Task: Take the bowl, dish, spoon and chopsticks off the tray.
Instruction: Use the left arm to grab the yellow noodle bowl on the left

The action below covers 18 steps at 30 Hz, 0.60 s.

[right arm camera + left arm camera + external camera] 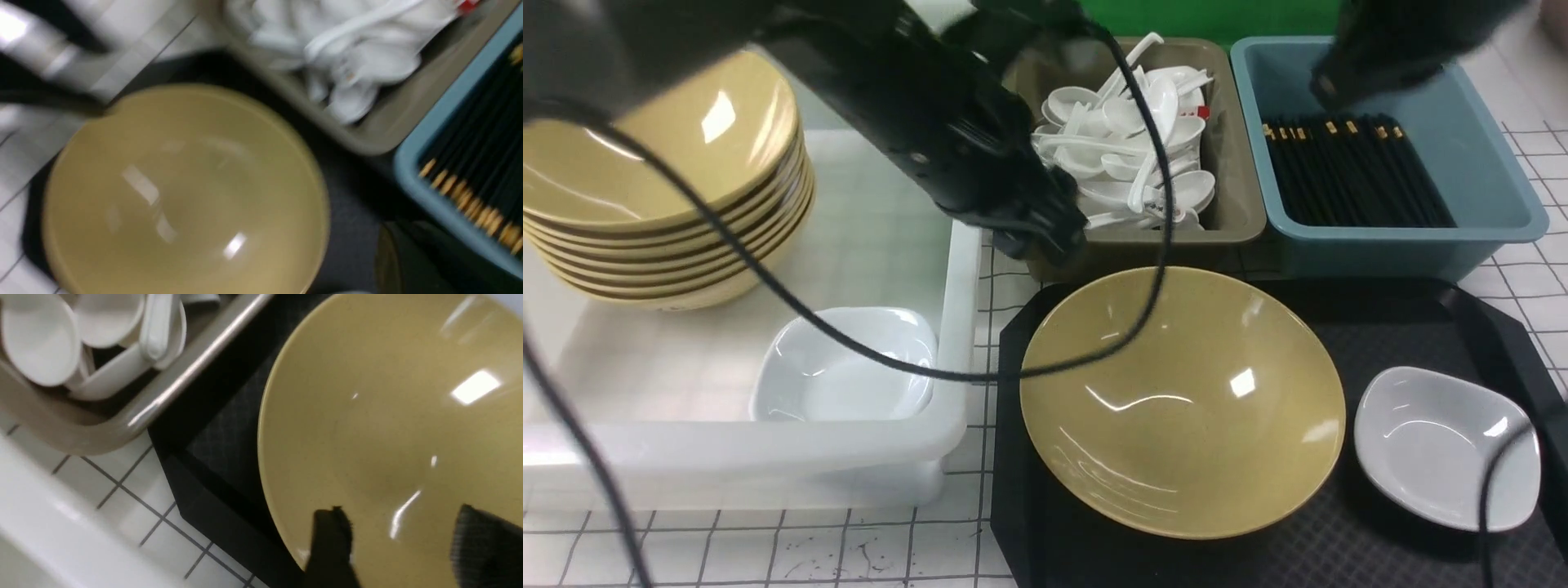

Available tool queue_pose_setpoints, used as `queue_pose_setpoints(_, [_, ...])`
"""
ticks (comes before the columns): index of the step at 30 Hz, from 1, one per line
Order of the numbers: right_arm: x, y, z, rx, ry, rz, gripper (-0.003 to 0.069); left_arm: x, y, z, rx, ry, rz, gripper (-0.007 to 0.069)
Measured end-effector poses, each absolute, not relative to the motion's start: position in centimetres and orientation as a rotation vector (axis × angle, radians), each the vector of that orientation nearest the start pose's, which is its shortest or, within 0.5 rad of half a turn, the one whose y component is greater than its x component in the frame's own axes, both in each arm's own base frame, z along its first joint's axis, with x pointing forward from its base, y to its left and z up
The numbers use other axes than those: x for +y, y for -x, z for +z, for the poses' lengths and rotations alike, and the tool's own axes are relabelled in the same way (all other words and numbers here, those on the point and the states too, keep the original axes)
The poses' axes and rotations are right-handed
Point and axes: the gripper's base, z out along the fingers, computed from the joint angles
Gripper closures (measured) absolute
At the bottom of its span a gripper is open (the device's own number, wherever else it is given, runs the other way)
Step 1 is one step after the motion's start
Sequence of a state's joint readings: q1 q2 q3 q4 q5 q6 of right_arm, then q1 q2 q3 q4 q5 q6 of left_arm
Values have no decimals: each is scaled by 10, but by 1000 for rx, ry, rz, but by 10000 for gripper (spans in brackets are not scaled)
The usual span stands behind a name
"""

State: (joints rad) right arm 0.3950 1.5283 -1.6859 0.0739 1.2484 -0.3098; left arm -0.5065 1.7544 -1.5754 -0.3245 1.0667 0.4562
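The yellow bowl (1183, 400) sits empty on the left half of the black tray (1421, 327), and the small white dish (1445, 445) lies at the tray's right. Only these two are on the tray. White spoons (1127, 155) fill the brown bin and black chopsticks (1356, 171) fill the blue bin; the task's own spoon and chopsticks cannot be told apart from them. My left gripper (1045, 241) hangs over the bowl's back left rim. In the left wrist view this gripper (402, 543) is open above the bowl (388, 437), holding nothing. My right gripper (1327, 82) hovers, blurred, over the blue bin and looks shut.
A white tub (956, 269) on the left holds a stack of yellow bowls (662, 180) and a white dish (845, 367). The brown bin (1241, 204) and blue bin (1486, 163) stand behind the tray. A black cable (1160, 245) droops across the bowl's back.
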Motion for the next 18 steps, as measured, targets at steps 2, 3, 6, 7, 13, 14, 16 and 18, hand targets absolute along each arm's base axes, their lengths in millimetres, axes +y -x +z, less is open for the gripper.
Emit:
queue_pose_setpoints(2, [123,-255,403,2440,933,154,623,-219,-323,300,2490,-1145,-387,164])
queue_pose_setpoints(3, [122,-246,400,2447,951,159,623,-224,-325,296,2505,-1134,-374,134])
queue_pose_setpoints(6, [114,-217,383,2490,988,162,623,-236,-337,279,2547,-1087,-311,61])
queue_pose_setpoints(7, [109,-208,377,2504,994,162,623,-238,-341,275,2557,-1072,-291,48])
queue_pose_setpoints(13, [93,-172,356,2529,1006,158,623,-246,-363,236,2636,-1019,-220,32])
queue_pose_setpoints(14, [92,-170,354,2525,1004,159,623,-248,-365,229,2647,-1018,-223,36])
queue_pose_setpoints(16, [92,-170,352,2512,994,160,622,-251,-367,217,2677,-1007,-244,68])
queue_pose_setpoints(18, [93,-172,352,2492,985,162,622,-253,-367,210,2699,-997,-265,128])
